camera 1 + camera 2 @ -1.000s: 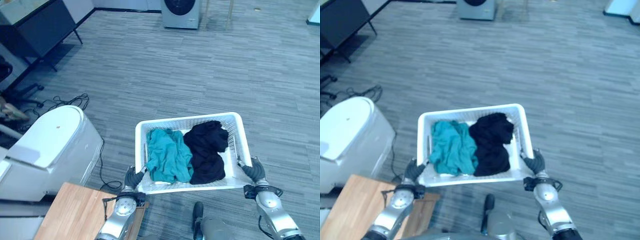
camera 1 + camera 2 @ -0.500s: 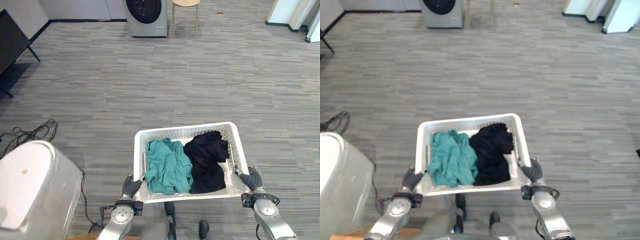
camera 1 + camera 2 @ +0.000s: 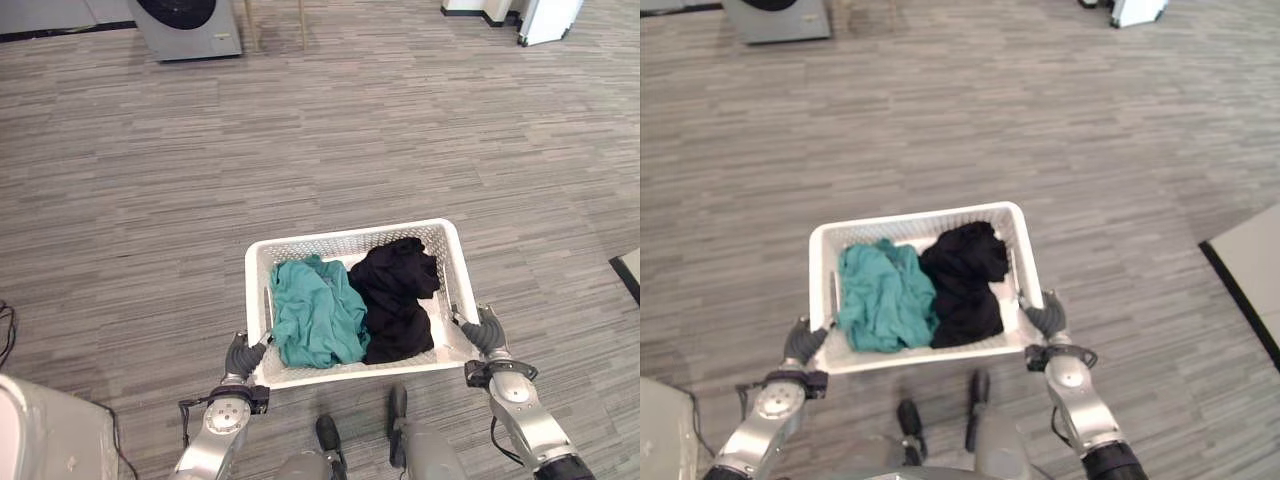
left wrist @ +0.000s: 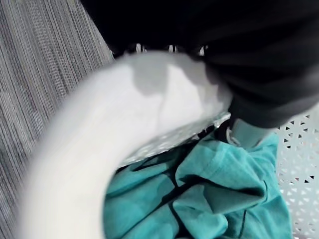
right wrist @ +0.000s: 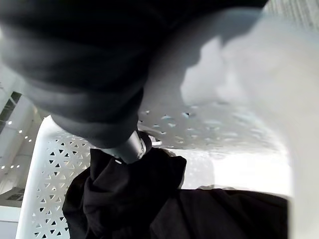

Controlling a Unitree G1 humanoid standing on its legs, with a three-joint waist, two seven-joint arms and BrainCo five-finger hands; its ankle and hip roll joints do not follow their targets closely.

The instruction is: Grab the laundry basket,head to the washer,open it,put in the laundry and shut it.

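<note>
A white perforated laundry basket hangs above the grey floor, carried between both hands. Inside it a teal garment lies on the left and a black garment on the right. My left hand grips the basket's near left rim, with the teal garment just past it. At the near right rim my right hand is curled over the edge, next to the black garment. The grey front-loading washer stands far off at the upper left.
Thin stool legs stand beside the washer. A white rounded appliance sits at the lower left corner. White furniture is at the far right, and a pale wall with a dark skirting board stands to the right.
The whole picture has shifted: the camera has swung right, so the washer and the white appliance slid left. The basket stays held in both hands with the clothes unmoved.
</note>
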